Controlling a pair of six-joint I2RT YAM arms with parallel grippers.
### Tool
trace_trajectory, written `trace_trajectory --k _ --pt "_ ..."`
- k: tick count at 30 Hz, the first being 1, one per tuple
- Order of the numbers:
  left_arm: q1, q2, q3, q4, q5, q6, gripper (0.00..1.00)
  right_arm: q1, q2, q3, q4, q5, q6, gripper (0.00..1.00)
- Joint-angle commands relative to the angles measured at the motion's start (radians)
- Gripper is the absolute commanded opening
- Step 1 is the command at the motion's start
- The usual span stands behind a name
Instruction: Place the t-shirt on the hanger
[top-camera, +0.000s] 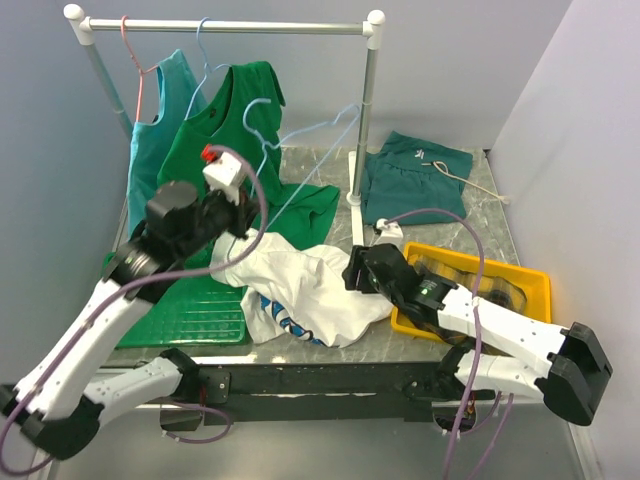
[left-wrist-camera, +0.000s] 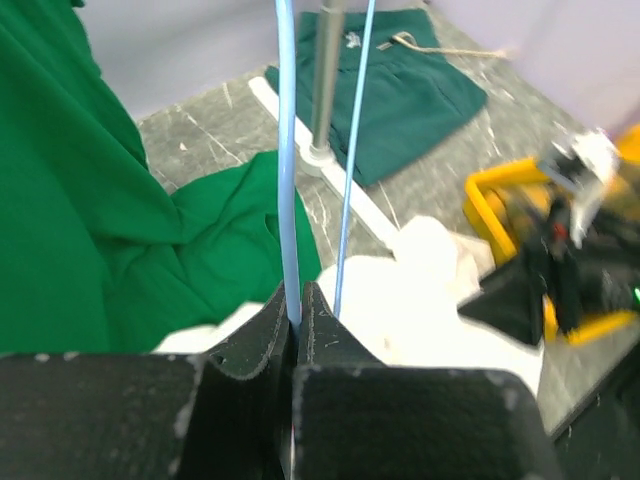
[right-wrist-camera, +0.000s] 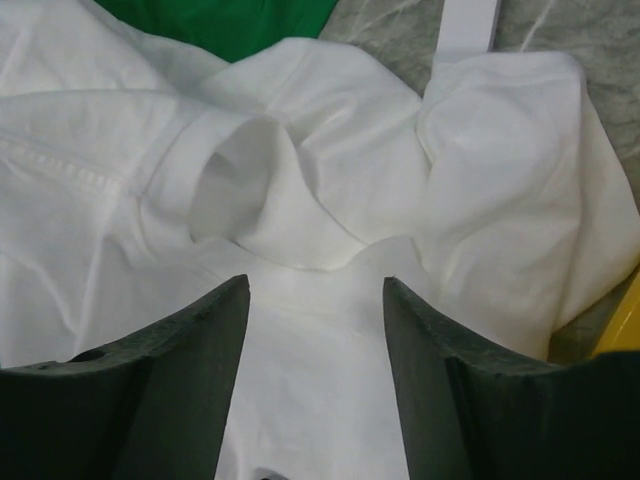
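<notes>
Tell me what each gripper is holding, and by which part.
Left gripper: shut on the light-blue wire hanger, pinching one straight wire run at its fingertips. Right gripper: holds nothing; its jaws stand open over the collar of the white t-shirt.

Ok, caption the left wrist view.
Shut jaws pinch the thin light-blue wire hanger above the white cotton t-shirt.

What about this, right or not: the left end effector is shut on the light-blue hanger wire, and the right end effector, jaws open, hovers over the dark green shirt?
One slip: the garment. The right end effector, jaws open, hovers over the white t-shirt, as the right wrist view shows. The left end effector is indeed shut on the light-blue hanger wire.
</notes>
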Motion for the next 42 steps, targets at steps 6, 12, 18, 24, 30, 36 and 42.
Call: trace_trajectory --k 6,12,18,24,30,36,42 --pt "-0.091 -0.144 -0.140 -0.134 -0.077 0.223 0.01 -0.004 0.010 -0.040 -0.016 0.063 0.042 0.65" --pt "-0.096 -0.216 -0.192 -0.151 -0.168 0.223 0.01 -0.004 0.112 -0.017 -0.022 0.061 0.030 0.65" --pt "-0.096 -0.255 -0.194 -0.151 -0.194 0.191 0.01 -0.022 0.188 0.009 0.004 0.012 0.013 0.21" --pt "-0.096 -0.267 -0.183 -0.096 -0.297 0.131 0.01 -0.078 0.234 0.203 -0.030 0.024 -0.042 0.00" --pt "-0.096 -0.241 -0.131 -0.054 -0.334 0.041 0.01 -0.138 0.284 0.638 -0.083 0.041 -0.185 0.00" --pt "-0.097 -0.217 -0.068 -0.063 -0.328 0.050 0.01 -0.133 0.212 0.602 -0.003 -0.071 -0.193 0.00" --pt "-0.096 -0.218 -0.056 -0.144 -0.155 0.123 0.01 -0.136 -0.072 0.000 0.136 -0.076 -0.036 0.03"
